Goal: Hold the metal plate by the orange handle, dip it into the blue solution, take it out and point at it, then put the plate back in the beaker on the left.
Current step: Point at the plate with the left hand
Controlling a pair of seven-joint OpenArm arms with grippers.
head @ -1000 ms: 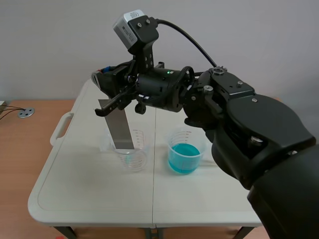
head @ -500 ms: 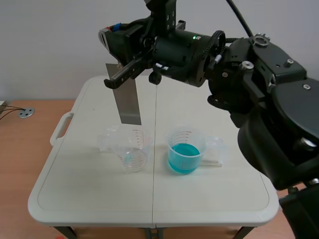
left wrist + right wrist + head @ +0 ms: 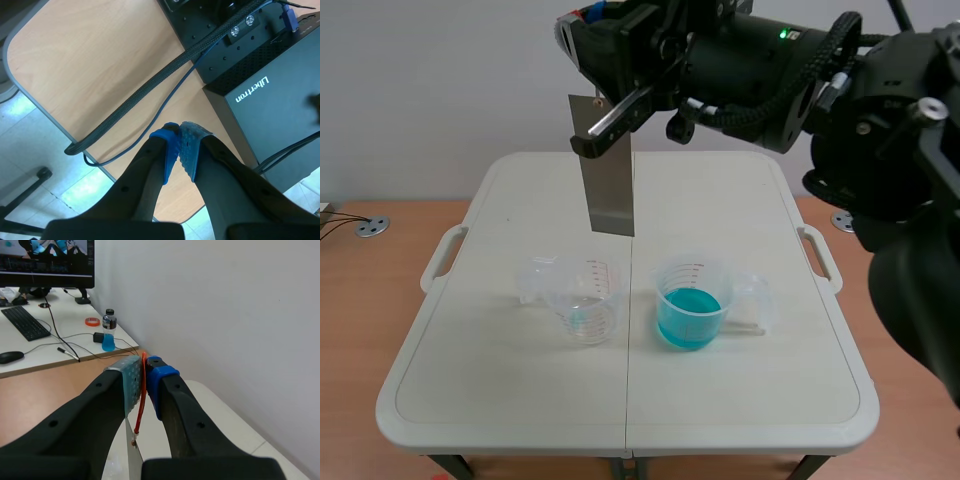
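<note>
The grey metal plate [image 3: 607, 172] hangs upright high above the table, between and behind the two beakers. My right gripper [image 3: 582, 28] is shut on its orange handle [image 3: 142, 395], a thin orange strip pinched between the pads; the plate's top [image 3: 132, 456] shows under the fingers. The left beaker [image 3: 582, 299] is clear with a trace of blue liquid. The right beaker [image 3: 692, 301] holds the blue solution [image 3: 688, 318]. My left gripper [image 3: 180, 150] is shut on nothing, off the table above a wooden desk; it is out of the scene view.
The white folding table [image 3: 500, 390] has side handles [image 3: 438, 262]. In the left wrist view a black box [image 3: 270, 100] and cables [image 3: 150, 85] lie on a wooden desk. A monitor, keyboard and bottle [image 3: 108, 337] sit on a far desk in the right wrist view.
My right arm has lifted the plate out of the left beaker, raised it well above the table and carried it rightward toward the middle.
</note>
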